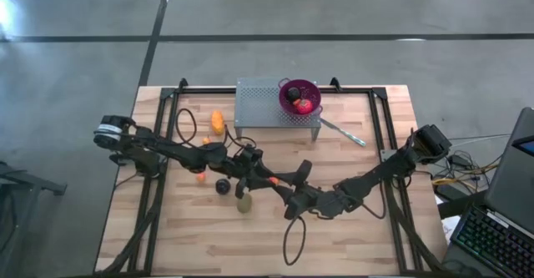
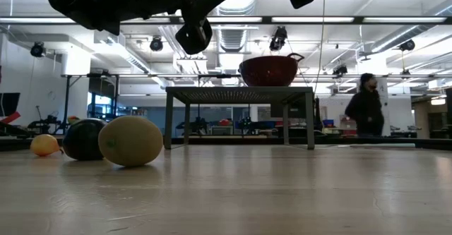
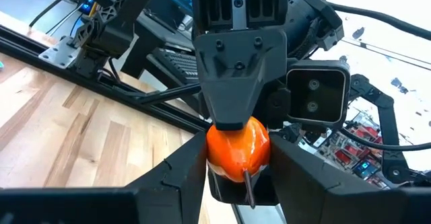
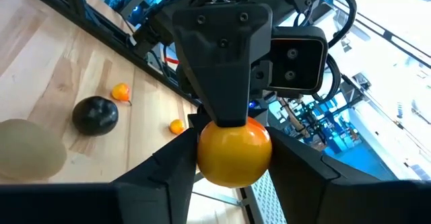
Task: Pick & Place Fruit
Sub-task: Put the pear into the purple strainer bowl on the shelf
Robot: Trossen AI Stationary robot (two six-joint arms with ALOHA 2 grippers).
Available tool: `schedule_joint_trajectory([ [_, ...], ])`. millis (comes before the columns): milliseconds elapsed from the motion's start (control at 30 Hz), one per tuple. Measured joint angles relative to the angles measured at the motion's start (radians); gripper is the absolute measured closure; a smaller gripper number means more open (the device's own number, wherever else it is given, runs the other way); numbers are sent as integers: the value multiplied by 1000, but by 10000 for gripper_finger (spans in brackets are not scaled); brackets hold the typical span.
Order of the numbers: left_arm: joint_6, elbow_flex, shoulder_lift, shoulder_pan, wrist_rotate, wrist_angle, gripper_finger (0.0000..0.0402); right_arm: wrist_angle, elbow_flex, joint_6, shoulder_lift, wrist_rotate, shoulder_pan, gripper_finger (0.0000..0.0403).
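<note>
Your purple bowl (image 1: 299, 96) sits on the right end of the gray perforated stand (image 1: 275, 104) at the back of the wooden table (image 1: 167, 236), and it already holds a red ball (image 1: 304, 105) and a dark round fruit (image 1: 293, 95) (in the low view you see only the bowl's side, not its contents). Both arms meet above the middle of the table. Your left gripper (image 3: 237, 173) grasps an orange ball (image 3: 237, 146) between its fingers, and the right gripper (image 4: 232, 177) has its own fingers on either side of the same ball, pressed against it, so the fruit is pinched from both ends, well above the tabletop. Below and to the left of the grippers, a brown-green oval fruit (image 1: 244, 203) lies just beside a black round fruit (image 1: 222, 186), with a small orange ball (image 1: 200, 176) near them. The long orange fruit (image 1: 218, 123) lies to the left of the stand. A thin silver utensil (image 1: 342, 133) rests on the table by the stand's right side.
</note>
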Motion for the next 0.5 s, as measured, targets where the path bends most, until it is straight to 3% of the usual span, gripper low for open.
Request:
schedule_joint_trajectory([
  [500, 10, -1, 0, 0, -1, -6, 245, 0, 0, 2, 0, 0, 0, 245],
])
